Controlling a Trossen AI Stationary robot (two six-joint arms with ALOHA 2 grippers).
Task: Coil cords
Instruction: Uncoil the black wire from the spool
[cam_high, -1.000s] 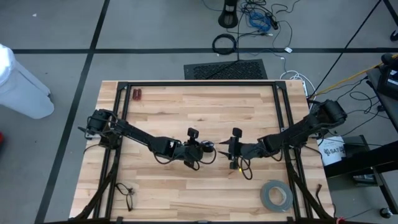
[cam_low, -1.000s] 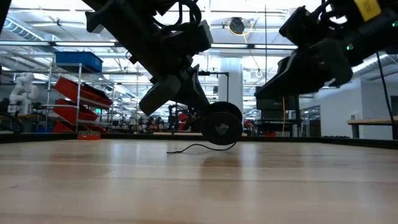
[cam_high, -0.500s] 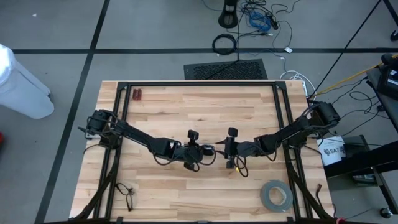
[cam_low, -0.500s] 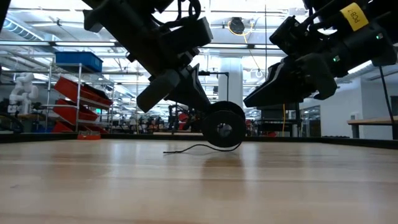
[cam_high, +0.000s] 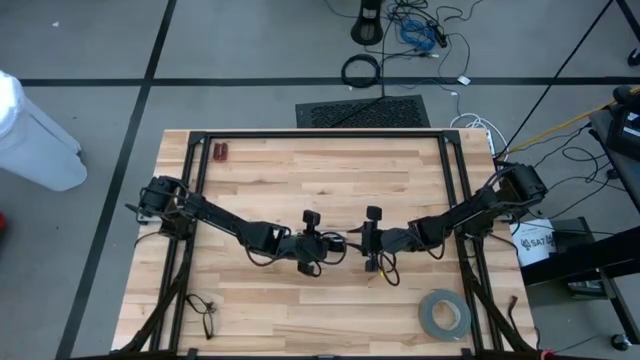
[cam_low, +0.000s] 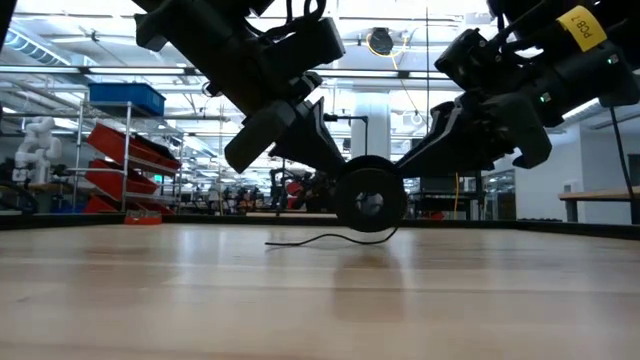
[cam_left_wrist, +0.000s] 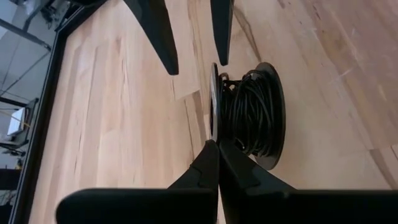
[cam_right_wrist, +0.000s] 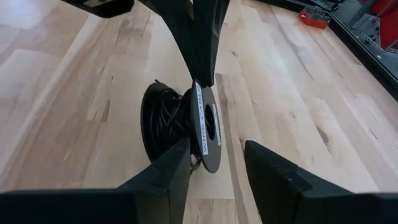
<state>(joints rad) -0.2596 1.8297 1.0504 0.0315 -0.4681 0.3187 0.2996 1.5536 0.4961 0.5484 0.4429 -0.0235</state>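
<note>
The cords are thin black cord wound on a small black spool (cam_left_wrist: 252, 118), which hangs on edge over the table's middle (cam_high: 347, 243). A loose cord end (cam_low: 318, 238) trails on the wood. My left gripper (cam_left_wrist: 214, 144) comes from the table's left and is shut on one flange. My right gripper (cam_right_wrist: 216, 144) comes from the right and stands open, one finger (cam_right_wrist: 171, 165) on each side of that flange (cam_right_wrist: 205, 124). Whether its fingers touch the spool, I cannot tell. My left gripper pinches the rim of the spool's thin flange (cam_left_wrist: 213, 134) between its two fingers. The fingers (cam_right_wrist: 199, 56) slant down from the table's left, edge-on to the flange. The spool hangs upright on edge below them, its lower rim (cam_low: 370, 230) a little above the tabletop.
A grey tape roll (cam_high: 443, 313) lies near the front right corner. A tangle of thin black wire (cam_high: 203, 305) lies at the front left, and small red things (cam_high: 219, 152) at the far left. A black frame (cam_high: 320, 133) runs round the table.
My right gripper has moved toward the table's left and a little down, up to the spool, so that its fingers now flank the flange. The spool, held by my left gripper, has shifted slightly toward the right gripper.
</note>
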